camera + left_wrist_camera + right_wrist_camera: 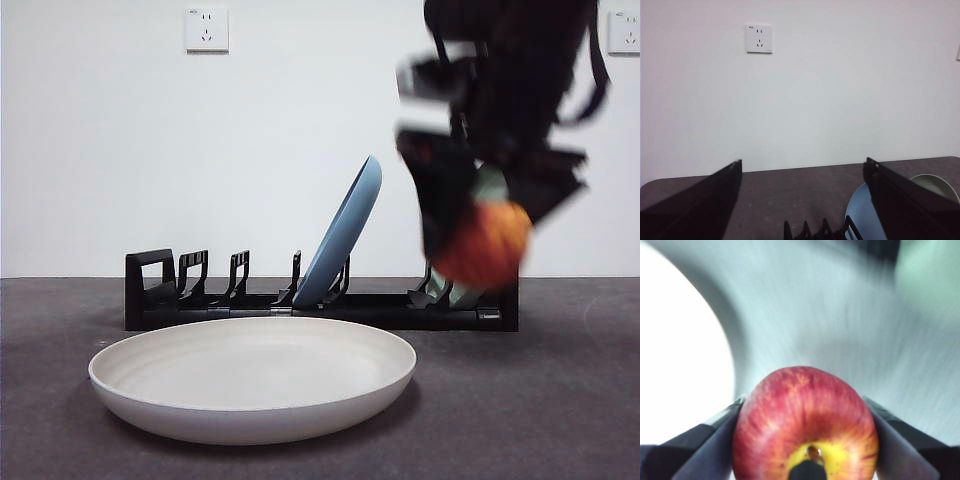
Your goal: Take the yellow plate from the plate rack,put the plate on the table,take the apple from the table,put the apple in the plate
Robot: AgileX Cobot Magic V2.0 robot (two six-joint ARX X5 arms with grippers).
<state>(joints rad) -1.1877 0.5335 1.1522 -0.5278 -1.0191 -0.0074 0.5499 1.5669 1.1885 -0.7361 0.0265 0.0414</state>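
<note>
The yellow plate [252, 375] lies flat on the table [560, 420] in front of the black plate rack [320, 300]. My right gripper [480, 235] hangs in the air to the right of the plate, above the table, shut on the red apple [485, 243]. Up close, the apple [805, 425] fills the space between the two jaws, stem end toward the camera; the pale shape at the side is the yellow plate [680, 350]. My left gripper [802, 200] stands open and empty, high above the rack [820, 231].
A blue plate [342, 232] leans upright in the rack; it also shows as the blue plate [862, 220] from above. A sage-green plate [935, 184] sits at the rack's right end. White wall sockets [206, 30] are on the back wall.
</note>
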